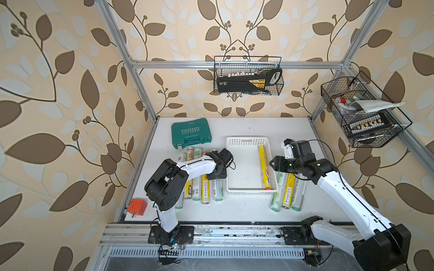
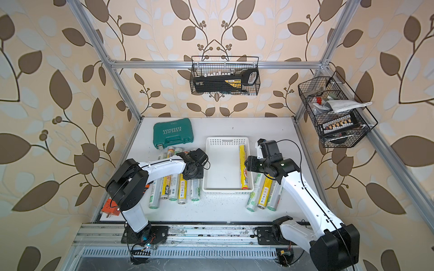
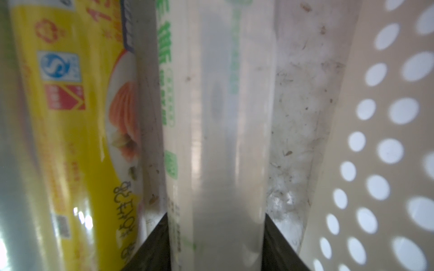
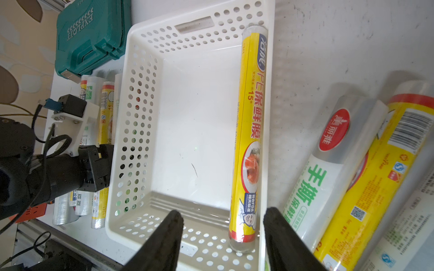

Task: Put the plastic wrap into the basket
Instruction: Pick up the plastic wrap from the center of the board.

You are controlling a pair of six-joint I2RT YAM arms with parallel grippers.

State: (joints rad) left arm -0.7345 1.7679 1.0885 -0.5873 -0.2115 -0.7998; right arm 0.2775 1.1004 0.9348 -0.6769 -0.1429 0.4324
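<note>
In both top views the basket [image 1: 246, 140] is holding one yellow roll [image 1: 265, 166] along its right wall. Other rolls [image 1: 205, 190] are lying on the table [image 1: 246, 211] on both sides of it.

Left wrist view: the left gripper [image 3: 216, 237] is clamping a silver-green roll [image 3: 216, 117] just beside the basket.

Right wrist view: the right gripper [image 4: 223, 225] is hovering released and empty over the basket's near wall.

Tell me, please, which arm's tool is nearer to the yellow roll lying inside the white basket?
Right. The right tool hovers close above the yellow roll in the basket. The left tool is outside the opposite wall, down around a silver-green roll.
</note>
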